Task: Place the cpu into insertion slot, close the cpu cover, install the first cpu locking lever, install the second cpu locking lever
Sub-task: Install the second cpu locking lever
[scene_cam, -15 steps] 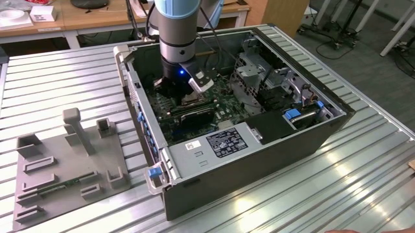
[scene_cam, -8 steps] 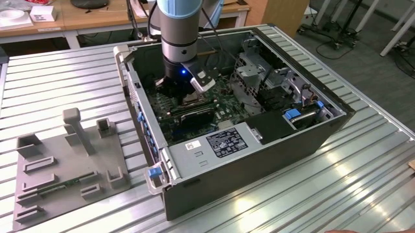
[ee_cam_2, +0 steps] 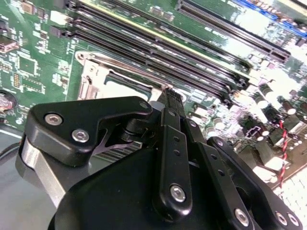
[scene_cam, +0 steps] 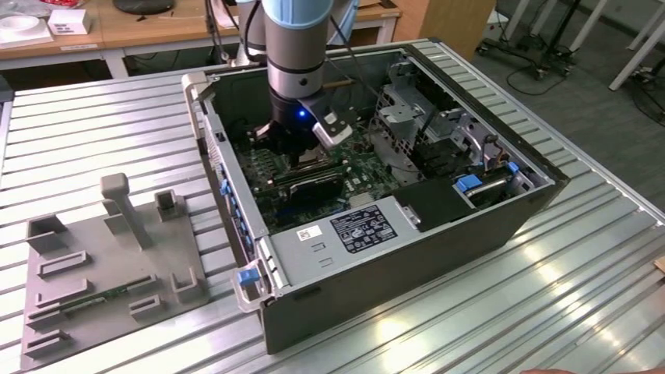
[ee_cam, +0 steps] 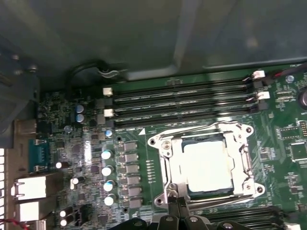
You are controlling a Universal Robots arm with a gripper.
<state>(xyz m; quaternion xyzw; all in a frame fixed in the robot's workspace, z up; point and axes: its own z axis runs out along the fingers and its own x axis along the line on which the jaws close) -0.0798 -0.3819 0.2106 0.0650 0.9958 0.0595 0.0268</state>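
Right at the insertion slot [ee_cam: 206, 165] rim, jaws over seated cpu [ee_cam: 207, 165].

Black label [scene_cam: 363, 227] with white print and a smaller barcode sticker [scene_cam: 307, 233] on the power-supply housing [scene_cam: 343, 249]; nothing legible.

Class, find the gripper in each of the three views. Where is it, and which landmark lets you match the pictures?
Exterior view: the gripper is down inside the open computer case, over the green motherboard.
First wrist view: the gripper is at the insertion slot rim, beside the cpu.
Second wrist view: the gripper is at the same rim, with the cpu behind it.
Shared landmark: the long black memory slots.
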